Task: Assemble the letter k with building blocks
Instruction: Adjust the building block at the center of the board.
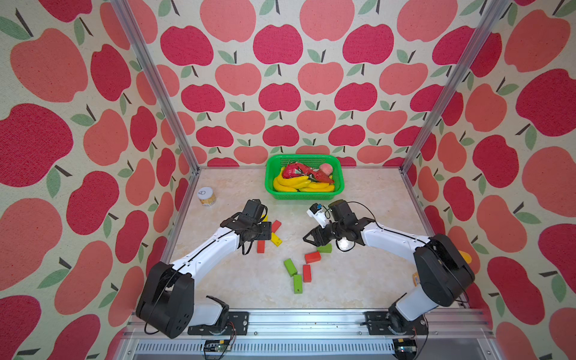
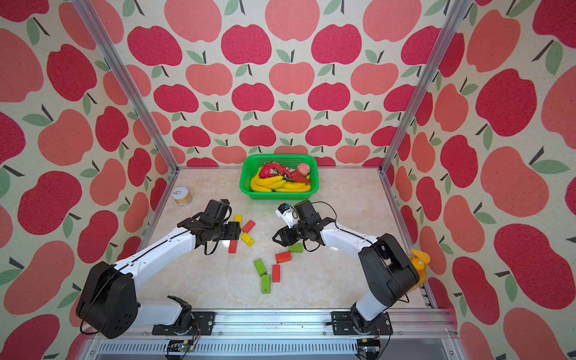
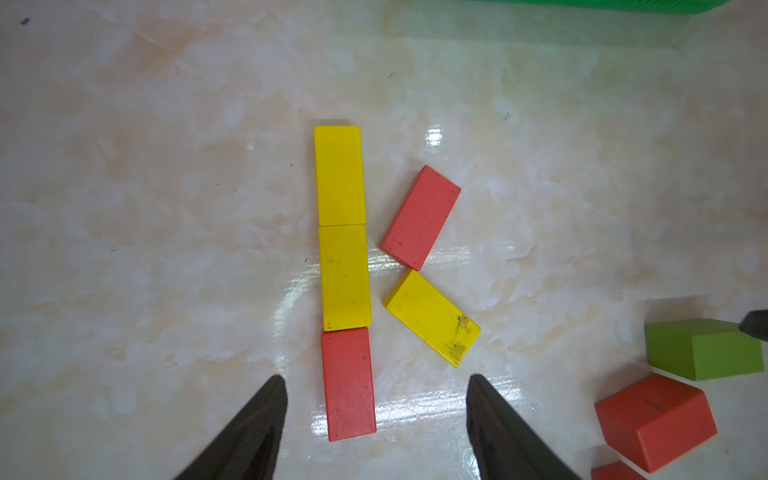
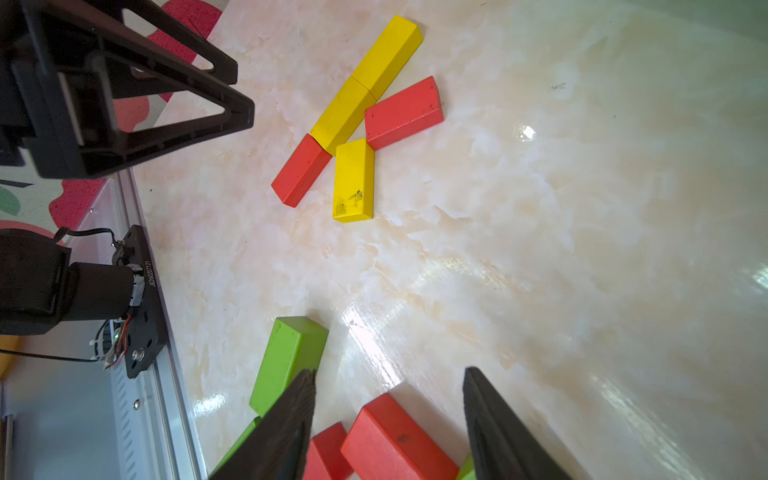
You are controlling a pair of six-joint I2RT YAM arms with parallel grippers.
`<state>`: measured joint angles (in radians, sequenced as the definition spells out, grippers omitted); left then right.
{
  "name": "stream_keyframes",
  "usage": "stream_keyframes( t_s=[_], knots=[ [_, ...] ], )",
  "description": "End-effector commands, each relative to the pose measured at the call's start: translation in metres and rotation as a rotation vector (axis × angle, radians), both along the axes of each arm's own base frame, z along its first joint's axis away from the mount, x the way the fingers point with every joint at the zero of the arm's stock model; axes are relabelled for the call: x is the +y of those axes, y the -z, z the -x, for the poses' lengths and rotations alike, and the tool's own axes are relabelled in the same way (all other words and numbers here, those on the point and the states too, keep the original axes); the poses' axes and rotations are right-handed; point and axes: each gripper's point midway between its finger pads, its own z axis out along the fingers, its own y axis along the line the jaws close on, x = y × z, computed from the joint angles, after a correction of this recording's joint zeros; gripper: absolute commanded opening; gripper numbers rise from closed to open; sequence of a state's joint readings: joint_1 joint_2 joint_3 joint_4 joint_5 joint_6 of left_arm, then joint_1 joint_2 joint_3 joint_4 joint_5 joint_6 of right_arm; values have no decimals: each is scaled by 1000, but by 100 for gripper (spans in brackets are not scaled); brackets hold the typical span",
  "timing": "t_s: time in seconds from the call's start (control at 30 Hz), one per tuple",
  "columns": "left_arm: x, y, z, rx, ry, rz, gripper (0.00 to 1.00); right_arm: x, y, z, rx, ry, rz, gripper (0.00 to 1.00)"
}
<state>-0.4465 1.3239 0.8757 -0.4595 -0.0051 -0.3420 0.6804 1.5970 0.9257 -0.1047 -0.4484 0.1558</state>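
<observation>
Five building blocks lie flat in a k shape. Two yellow blocks (image 3: pixel 340 174) (image 3: pixel 345 276) and a red block (image 3: pixel 349 384) form the stem. A slanted red block (image 3: pixel 419 218) and a slanted yellow block (image 3: pixel 432 318) form the arms. My left gripper (image 3: pixel 376 386) hovers over the stem's red end, open, its fingers apart from the block on either side. Loose blocks lie nearer the front: green (image 1: pixel 324 248), red (image 1: pixel 312 257), green (image 1: pixel 290 267), red (image 1: pixel 307 273), green (image 1: pixel 297 283). My right gripper (image 4: pixel 388 378) hangs open above the loose red block (image 4: pixel 395 440), holding nothing.
A green basket (image 1: pixel 270 184) with toy bananas and red items stands at the back centre. A small jar (image 1: pixel 206 196) sits at the back left. A yellow object (image 1: pixel 466 257) shows behind the right arm's shoulder at the table's right edge.
</observation>
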Motion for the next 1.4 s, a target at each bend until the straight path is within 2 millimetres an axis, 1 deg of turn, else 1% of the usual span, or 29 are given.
stream_keyframes(
  t_s=[0.0,0.1,0.2,0.27,0.33,0.43,0.5,0.6,0.73,0.8,0.9,1.0,1.1,1.23,1.37],
  knots=[
    [2,10,12,33,31,-2,71,4,13,-4,40,16,31,60],
    [-11,16,16,55,70,51,70,14,17,-1,68,5,13,59],
    [-25,21,19,69,95,65,66,15,20,-4,61,9,35,58],
    [-39,22,20,76,122,60,63,12,21,-6,63,20,32,58],
    [-47,24,18,82,130,20,63,8,20,-8,65,35,37,59],
    [-52,32,11,103,114,-52,63,2,20,-11,73,53,30,59],
    [-54,44,8,139,102,-89,61,-1,20,-12,85,64,19,59],
    [-65,61,6,187,106,-79,58,-5,20,-14,90,79,17,59],
    [-82,69,3,188,118,-57,54,-12,20,-18,102,110,16,59],
    [-89,70,4,191,127,-70,50,-22,20,-25,108,155,22,59],
    [-95,70,9,181,143,-131,50,-38,19,-34,126,222,-4,59],
    [-91,71,12,179,119,-213,51,-44,14,-36,135,240,-43,59],
    [-88,72,15,175,107,-260,51,-45,13,-37,141,242,-50,59],
    [-99,77,18,192,133,-220,50,-44,14,-36,151,238,-53,59],
    [-106,83,22,212,161,-204,47,-44,13,-36,147,239,-53,59]
  ],
)
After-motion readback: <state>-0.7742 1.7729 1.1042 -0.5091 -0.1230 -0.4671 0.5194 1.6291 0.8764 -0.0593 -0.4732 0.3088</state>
